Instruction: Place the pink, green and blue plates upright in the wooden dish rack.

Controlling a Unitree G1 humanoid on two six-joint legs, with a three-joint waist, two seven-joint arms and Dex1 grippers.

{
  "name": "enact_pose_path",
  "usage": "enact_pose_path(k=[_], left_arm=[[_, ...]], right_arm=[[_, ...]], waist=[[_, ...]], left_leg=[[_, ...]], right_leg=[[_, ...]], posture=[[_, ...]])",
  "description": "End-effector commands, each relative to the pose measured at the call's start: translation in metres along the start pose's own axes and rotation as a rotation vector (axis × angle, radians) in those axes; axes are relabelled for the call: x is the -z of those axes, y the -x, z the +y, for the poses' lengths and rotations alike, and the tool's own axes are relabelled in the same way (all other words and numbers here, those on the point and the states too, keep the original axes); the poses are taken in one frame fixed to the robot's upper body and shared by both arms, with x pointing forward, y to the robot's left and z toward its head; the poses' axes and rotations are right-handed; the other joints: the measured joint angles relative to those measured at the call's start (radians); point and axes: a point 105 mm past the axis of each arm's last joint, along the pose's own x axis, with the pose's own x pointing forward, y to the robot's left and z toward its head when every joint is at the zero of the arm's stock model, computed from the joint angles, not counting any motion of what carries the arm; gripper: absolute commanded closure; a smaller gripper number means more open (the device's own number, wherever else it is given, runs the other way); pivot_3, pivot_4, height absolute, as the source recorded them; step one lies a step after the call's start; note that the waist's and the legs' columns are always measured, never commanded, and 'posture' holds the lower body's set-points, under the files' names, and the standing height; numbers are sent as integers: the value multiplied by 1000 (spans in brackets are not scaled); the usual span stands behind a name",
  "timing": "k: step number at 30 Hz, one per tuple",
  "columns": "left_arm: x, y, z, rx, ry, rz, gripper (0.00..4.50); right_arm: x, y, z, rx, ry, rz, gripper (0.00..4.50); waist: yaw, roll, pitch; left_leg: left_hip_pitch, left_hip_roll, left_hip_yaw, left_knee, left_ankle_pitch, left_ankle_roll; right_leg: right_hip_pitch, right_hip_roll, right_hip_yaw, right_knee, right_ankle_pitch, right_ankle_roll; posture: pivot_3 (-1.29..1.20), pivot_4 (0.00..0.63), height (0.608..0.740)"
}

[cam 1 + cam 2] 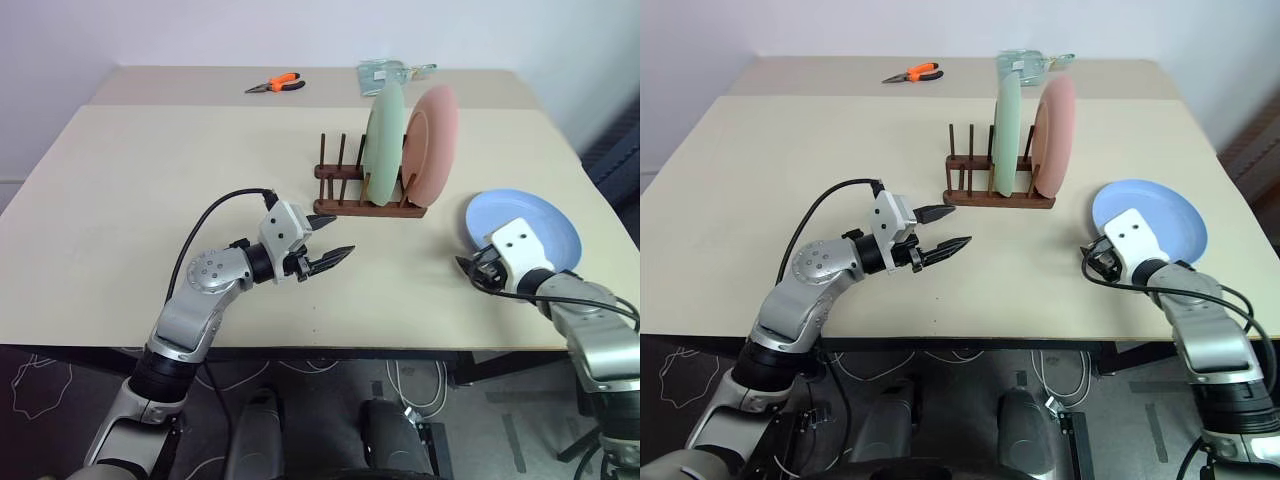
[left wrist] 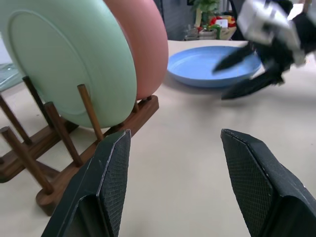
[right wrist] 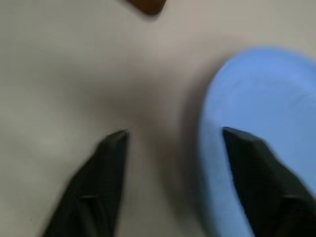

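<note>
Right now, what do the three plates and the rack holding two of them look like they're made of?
The pink plate, green plate and blue plate look like matte plastic or a similar composite: flat pastel colour, no glare, thin even rims. I can't rule out glazed ceramic. The rack looks like dark stained wood, with visible grain on the base rail and round dowel pegs.

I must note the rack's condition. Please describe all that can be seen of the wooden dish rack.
The wooden dish rack is small and dark brown, with two base rails and thin upright pegs. It stands on the beige table. The green plate and the pink plate stand upright in its right end. The pegs at its left end hold nothing. No gripper touches it.
</note>
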Motion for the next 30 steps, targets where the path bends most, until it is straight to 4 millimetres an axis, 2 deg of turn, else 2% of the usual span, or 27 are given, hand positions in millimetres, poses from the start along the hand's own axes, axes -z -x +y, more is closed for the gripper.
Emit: enact_pose_path(k=[1, 3, 6, 7, 9, 11, 13, 15, 17, 19, 21, 23, 25, 27, 30], left_arm=[[-12, 1, 1, -6, -30, -39, 1525], [-13, 1, 1, -10, -26, -42, 1525], [-13, 3, 0, -14, -20, -44, 1525], [-13, 4, -1, -18, -18, -42, 1525], [-11, 6, -1, -25, -16, -36, 1525], [-9, 9, 1, -34, -16, -28, 1525], [-6, 11, 3, -44, -18, -17, 1525], [-4, 13, 7, -54, -24, -6, 1525], [-3, 15, 10, -64, -30, -1, 1525], [-3, 17, 13, -81, -36, -1, 1525], [-1, 21, 21, -117, -46, 4, 1525], [1, 26, 29, -157, -56, 12, 1525], [6, 37, 42, -212, -68, 31, 1525], [12, 48, 52, -261, -90, 57, 1525], [18, 69, 69, -332, -123, 103, 1525]], right_arm=[[-4, -3, -15, 78, 15, 0, 3476], [-4, -5, -17, 94, 12, 3, 4459], [-10, -6, -21, 129, 27, -15, 4459], [-22, -4, -32, 188, 46, -63, 4459], [-63, 8, -58, 334, 51, -236, 4459], [-112, 26, -73, 393, -25, -461, 4459], [-167, 53, -78, 349, -175, -753, 4459], [-212, 86, -78, 248, -308, -1011, 4459], [-239, 107, -78, 150, -405, -1154, 4459], [-259, 119, -69, -5, -506, -1231, 4459], [-288, 130, -33, -335, -609, -1284, 4459], [-304, 134, -4, -562, -688, -1273, 4459], [-313, 119, 17, -672, -818, -1206, 4459], [-315, 96, 32, -688, -938, -1104, 4459], [-323, 81, 55, -761, -1073, -1012, 4459]], waist=[[1, 0, 0], [1, 0, 0], [-1, 0, 0], [-1, 0, 0], [-4, 1, 0], [-8, 2, 1], [-9, 3, 1], [-6, 3, 1], [0, 3, 1], [8, 2, 1], [13, 2, 1], [10, 3, 1], [-4, 3, 1], [-11, 3, 1], [-8, 4, 1]], left_leg=[[0, 0, 0, 0, 0, 0], [0, 0, 0, 0, 0, 0], [0, 0, 0, 0, 0, 0], [0, 0, 0, 0, 0, 0], [0, 0, 0, 0, 0, 0], [0, 0, 0, 0, 0, 0], [0, 0, 0, -1, 0, 0], [1, 0, 0, -2, 1, -1], [0, 0, 0, -3, 0, 0], [0, 0, 0, -3, 0, 0], [0, 0, 0, -3, 0, 0], [0, 1, 0, -3, 0, 0], [1, 1, 0, -3, 0, 0], [1, 1, 0, -3, 0, 1], [0, 1, 0, -3, 0, 1]], right_leg=[[0, 0, 0, 0, 0, 0], [0, 0, 0, 0, 0, 0], [0, 0, 0, 0, 0, 0], [0, 0, 0, 0, 0, 0], [0, 0, 0, 0, 0, 0], [-1, 0, 0, 1, 0, 0], [-2, 0, 0, 2, 0, 0], [-2, 0, 0, 2, 0, 1], [-2, 0, 0, 2, 2, 5], [0, 0, -2, 2, 1, 5], [0, 0, -2, 1, 1, 5], [-1, 0, -1, 2, 1, 3], [-1, 0, -1, 3, 0, 1], [-2, 0, -1, 4, 0, 1], [-3, 0, -1, 4, 0, 1]], posture=[[0, 150, 740], [0, 150, 740], [0, 150, 740], [0, 150, 740], [0, 150, 740], [0, 150, 740], [0, 150, 740], [0, 150, 740], [0, 150, 740], [0, 150, 740], [0, 150, 740], [0, 150, 740], [0, 150, 740], [0, 150, 740], [0, 150, 740]])
